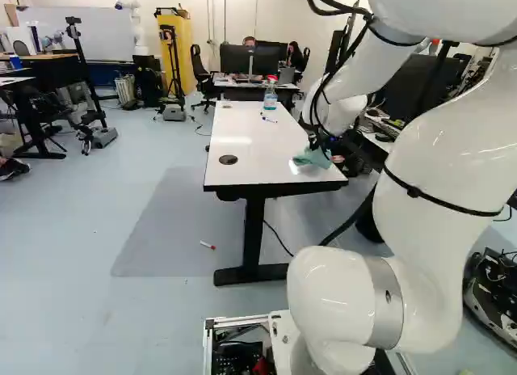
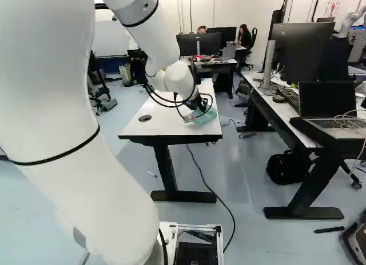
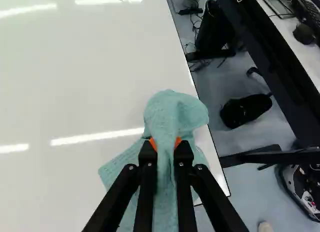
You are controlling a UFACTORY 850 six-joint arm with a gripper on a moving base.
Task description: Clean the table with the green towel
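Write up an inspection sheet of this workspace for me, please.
Surface: white tabletop, shiny with reflections; no stain made out.
Job's things: green towel, bunched on the tabletop near one corner.
Clutter: bottle at the tabletop's far end; red-capped marker on the floor.
Gripper: shut on the towel.
Cables: black cables looped along the arm; floor cable beside the table leg.
Surroundings: laptop on a neighbouring desk.

The towel (image 3: 172, 112) lies on the table (image 3: 75, 82), left of the desk (image 2: 282, 109).
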